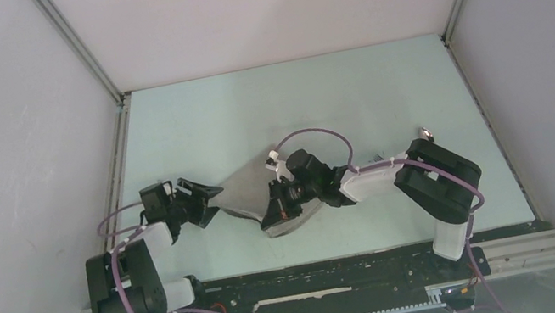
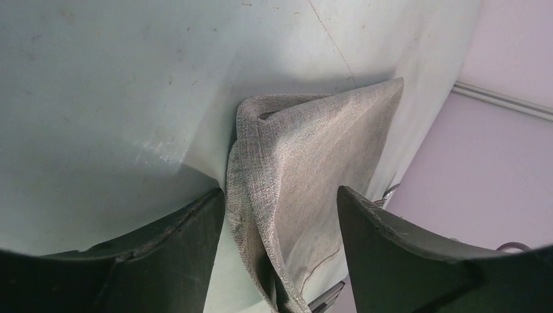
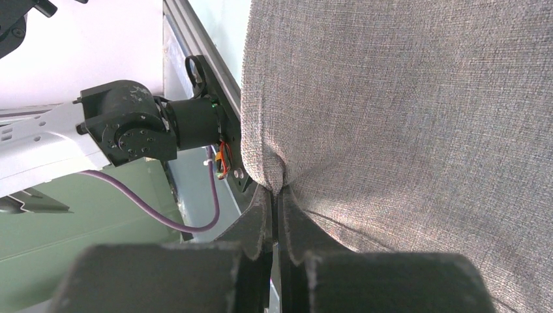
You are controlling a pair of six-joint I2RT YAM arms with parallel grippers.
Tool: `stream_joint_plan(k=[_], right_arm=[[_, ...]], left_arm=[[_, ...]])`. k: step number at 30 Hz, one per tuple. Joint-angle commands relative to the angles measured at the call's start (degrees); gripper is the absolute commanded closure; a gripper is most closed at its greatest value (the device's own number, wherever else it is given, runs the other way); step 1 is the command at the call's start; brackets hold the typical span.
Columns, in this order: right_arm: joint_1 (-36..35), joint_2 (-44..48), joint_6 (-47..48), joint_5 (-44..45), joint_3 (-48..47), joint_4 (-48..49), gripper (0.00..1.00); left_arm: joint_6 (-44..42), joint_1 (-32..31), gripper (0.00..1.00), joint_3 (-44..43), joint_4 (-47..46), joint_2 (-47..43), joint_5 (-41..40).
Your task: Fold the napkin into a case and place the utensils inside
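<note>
Napkin (image 1: 244, 190) on table (image 1: 350, 100) (centre); left gripper (image 1: 210, 194) leftward; right gripper (image 1: 281, 207) atop.

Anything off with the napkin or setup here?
The napkin isn't flat: it is bunched and skewed between the arms, one edge doubled over. The right gripper is pinched shut on an edge; the left gripper sits open around it. No utensils clearly in view.

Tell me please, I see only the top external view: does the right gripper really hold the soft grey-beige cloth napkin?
Observer: Yes. In the right wrist view the right gripper is shut, pinching an edge of the soft grey-beige cloth napkin.
Operator: And the other arm?
Observer: The left gripper is open. In the left wrist view its fingers stand apart, with the napkin passing between them.
Operator: Is the cloth folded there?
Observer: Yes, layers show, with a folded corner at the far end.
</note>
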State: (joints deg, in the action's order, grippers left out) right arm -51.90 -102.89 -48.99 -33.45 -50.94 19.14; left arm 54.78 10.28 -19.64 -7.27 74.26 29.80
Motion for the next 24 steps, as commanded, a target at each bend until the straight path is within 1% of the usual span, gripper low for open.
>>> stream_joint_plan(k=[1, 7, 11, 14, 18, 20, 22, 24], right_arm=[[-0.2, 2.4, -0.4, 0.4, 0.1, 2.1, 1.0], [-0.1, 3.3, -0.6, 0.6, 0.1, 2.4, 1.0], [0.2, 4.0, -0.6, 0.6, 0.3, 2.3, 1.0], [0.4, 4.6, -1.1, 0.4, 0.6, 2.9, 1.0], [0.6, 4.6, -1.2, -0.1, 0.7, 3.4, 1.0], [0.7, 4.3, -1.3, -0.2, 0.7, 3.5, 1.0], [0.5, 3.8, -1.3, -0.4, 0.7, 3.6, 1.0], [0.4, 3.6, -1.2, -0.5, 1.0, 3.8, 1.0]], left_arm=[[-3.2, -0.9, 0.26, 1.7, 2.9, 1.5, -5.6], [-3.2, -2.1, 0.23, 1.8, 2.7, 3.1, -6.5], [-3.3, -2.5, 0.21, 2.3, 4.7, -0.1, -9.0], [-3.1, -2.7, 0.21, 2.7, 5.1, -1.3, -9.7], [-2.3, -3.1, 0.26, 2.4, 3.4, 0.9, -8.6], [-2.1, -3.3, 0.31, 2.2, 2.9, 1.3, -8.6], [-2.3, -3.3, 0.38, 2.2, 2.9, 0.5, -9.2], [-2.5, -3.4, 0.51, 2.2, 3.2, -1.0, -10.0]])
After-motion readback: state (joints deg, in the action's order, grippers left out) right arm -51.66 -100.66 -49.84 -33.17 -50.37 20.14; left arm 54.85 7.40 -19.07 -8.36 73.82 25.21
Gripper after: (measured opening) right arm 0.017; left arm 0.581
